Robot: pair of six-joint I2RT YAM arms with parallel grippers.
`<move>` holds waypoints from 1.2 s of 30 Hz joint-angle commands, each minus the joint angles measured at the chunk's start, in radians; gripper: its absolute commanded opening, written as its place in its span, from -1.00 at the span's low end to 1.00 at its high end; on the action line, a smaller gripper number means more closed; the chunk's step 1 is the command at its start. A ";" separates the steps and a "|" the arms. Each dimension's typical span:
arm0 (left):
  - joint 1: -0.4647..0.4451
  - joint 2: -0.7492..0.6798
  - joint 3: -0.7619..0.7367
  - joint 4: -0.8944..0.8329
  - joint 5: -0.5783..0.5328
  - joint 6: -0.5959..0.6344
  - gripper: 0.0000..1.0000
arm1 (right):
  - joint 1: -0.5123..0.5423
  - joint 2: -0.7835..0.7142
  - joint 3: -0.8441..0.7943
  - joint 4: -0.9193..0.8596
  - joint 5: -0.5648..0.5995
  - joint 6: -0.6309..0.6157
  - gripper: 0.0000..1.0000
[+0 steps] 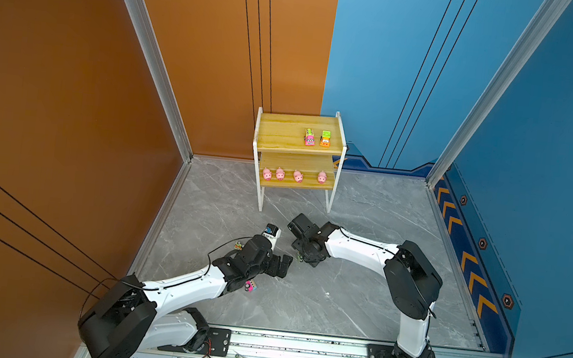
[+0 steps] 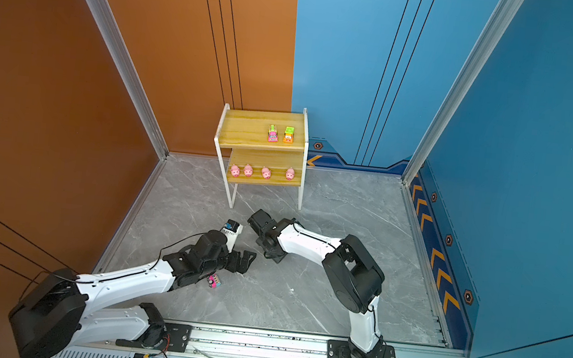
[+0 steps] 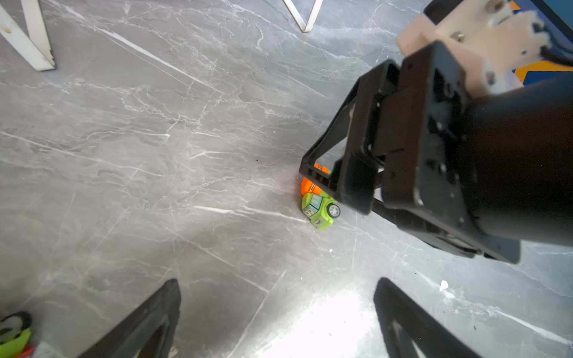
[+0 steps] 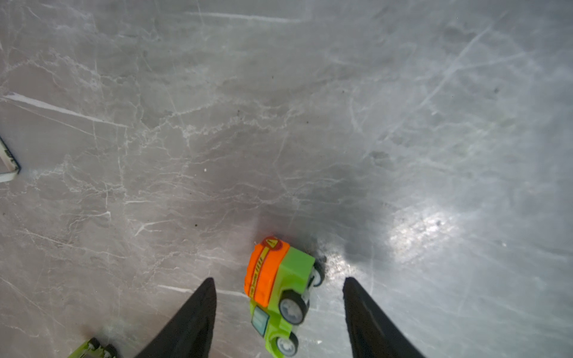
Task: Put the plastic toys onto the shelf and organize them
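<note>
The right jaws are standing apart around the green-and-orange truck [image 4: 279,279], which is lying sideways on the bench [image 4: 217,124], apparently untouched; the left jaws are gaping wide, empty.

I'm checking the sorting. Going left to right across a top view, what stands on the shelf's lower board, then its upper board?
Lower: first pig, second pig, third pig, fourth pig. Upper: pink car, orange-and-green car.

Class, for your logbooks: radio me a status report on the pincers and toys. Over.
Left pincer open, empty. Right pincer open, straddling tipped green-orange truck. Pincers close together, possible clash.
</note>
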State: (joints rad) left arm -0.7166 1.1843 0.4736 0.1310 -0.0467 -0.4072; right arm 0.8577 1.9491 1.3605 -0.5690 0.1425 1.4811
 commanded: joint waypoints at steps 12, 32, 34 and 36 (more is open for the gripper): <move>0.025 -0.066 -0.044 0.019 0.010 -0.011 0.96 | -0.014 0.062 0.044 -0.048 -0.023 0.034 -0.02; 0.069 -0.045 -0.040 0.053 0.088 -0.078 0.96 | -0.056 -0.166 -0.233 0.326 -0.041 -0.039 -0.36; 0.078 -0.039 -0.039 0.077 0.121 -0.106 0.96 | -0.075 -0.211 -0.306 0.452 -0.063 -0.032 -0.39; 0.083 -0.027 -0.038 0.117 0.163 -0.143 0.97 | -0.089 -0.248 -0.363 0.547 -0.080 -0.024 -0.39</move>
State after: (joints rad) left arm -0.6460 1.1423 0.4381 0.1875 0.0410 -0.4927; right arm 0.7872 1.7496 1.0584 -0.2161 0.0887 1.4631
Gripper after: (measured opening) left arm 0.984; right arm 0.343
